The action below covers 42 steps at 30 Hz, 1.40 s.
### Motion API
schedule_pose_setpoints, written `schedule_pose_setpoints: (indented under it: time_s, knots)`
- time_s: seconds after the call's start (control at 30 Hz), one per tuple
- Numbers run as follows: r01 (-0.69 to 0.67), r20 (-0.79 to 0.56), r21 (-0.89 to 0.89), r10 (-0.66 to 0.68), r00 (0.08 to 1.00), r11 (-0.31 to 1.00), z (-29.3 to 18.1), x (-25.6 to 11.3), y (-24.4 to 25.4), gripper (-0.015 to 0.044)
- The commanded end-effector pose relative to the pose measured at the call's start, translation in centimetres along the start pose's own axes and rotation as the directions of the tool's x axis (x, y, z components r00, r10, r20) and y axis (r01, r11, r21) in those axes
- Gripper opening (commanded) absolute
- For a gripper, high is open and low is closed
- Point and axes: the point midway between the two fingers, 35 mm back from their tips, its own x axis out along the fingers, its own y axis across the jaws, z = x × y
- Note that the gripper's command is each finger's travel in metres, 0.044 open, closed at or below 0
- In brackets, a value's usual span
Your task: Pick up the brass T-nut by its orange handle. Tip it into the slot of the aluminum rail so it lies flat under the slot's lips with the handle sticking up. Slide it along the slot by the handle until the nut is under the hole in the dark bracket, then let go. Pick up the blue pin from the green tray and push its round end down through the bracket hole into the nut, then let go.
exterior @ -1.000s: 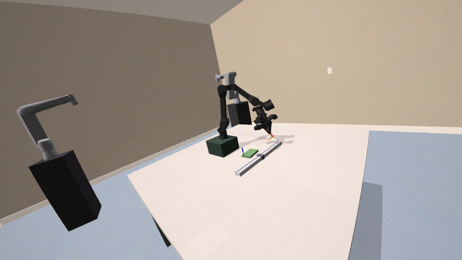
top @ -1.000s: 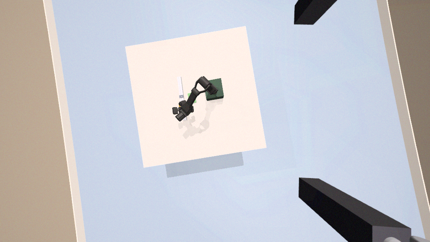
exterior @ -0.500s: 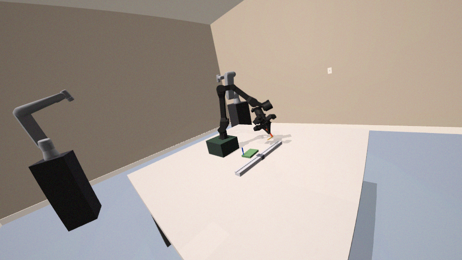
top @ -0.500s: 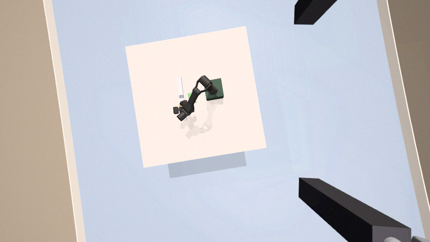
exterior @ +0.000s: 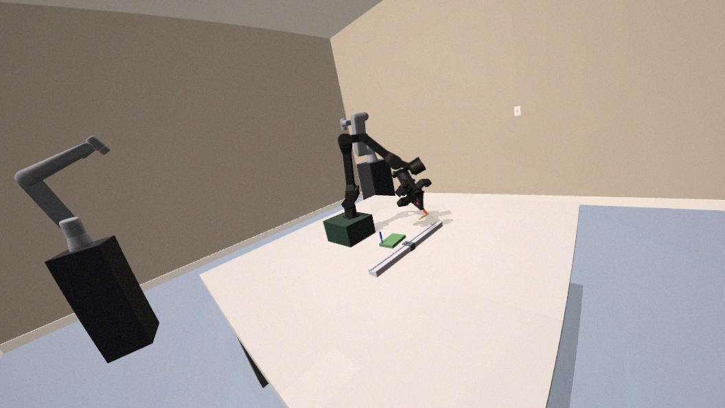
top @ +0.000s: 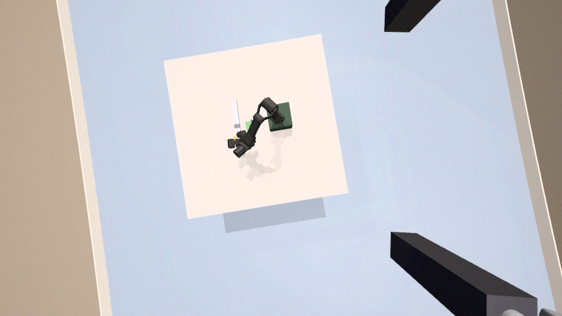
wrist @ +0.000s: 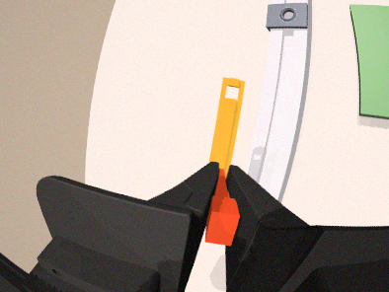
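Wrist view: brass T-nut [top: 234,138] [exterior: 422,217] [wrist: 227,123] (orange-handled) beyond gripper [top: 235,140] [exterior: 423,209] [wrist: 222,171], apparently above table.

Top looks down from afar, exterior obliquely across the same tabletop, wrist closely past the jaws

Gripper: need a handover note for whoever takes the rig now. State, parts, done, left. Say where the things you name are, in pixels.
Gripper [top: 234,138] [exterior: 422,209] [wrist: 222,171]: shut on the orange handle [exterior: 424,211] [wrist: 222,224] of the flat brass T-nut [top: 234,138] [exterior: 422,217] [wrist: 227,123].
Nut: held up off the table, outside the slot of the long aluminum rail [top: 236,111] [exterior: 389,259] [wrist: 291,89].
Dark bracket with a hole [top: 237,126] [exterior: 408,244] [wrist: 273,17]: sits across the rail.
Blue pin [exterior: 381,237]: standing at the green tray [top: 248,125] [exterior: 393,240] [wrist: 375,64].
Done: nut picked up.
Left: tip nut into slot, slide under bracket hole, release; then pin down through the hole into the nut, release.
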Motion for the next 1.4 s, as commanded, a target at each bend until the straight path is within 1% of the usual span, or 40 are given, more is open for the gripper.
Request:
schedule_pose_setpoints:
  time_s: [0.0, 0.8, 1.37]
  knots:
    - [-0.020, 0.000, 0.012, 0.020, 1.000, 1.000, 0.1, -0.2, -0.1, -0.0150]
    - [-0.088, -0.005, 0.047, 0.088, 0.996, 0.995, 0.5, -0.5, -0.7, -0.0150]
    - [-0.089, -0.006, 0.045, 0.089, 0.996, 0.995, -0.2, 1.6, -2.2, -0.0150]
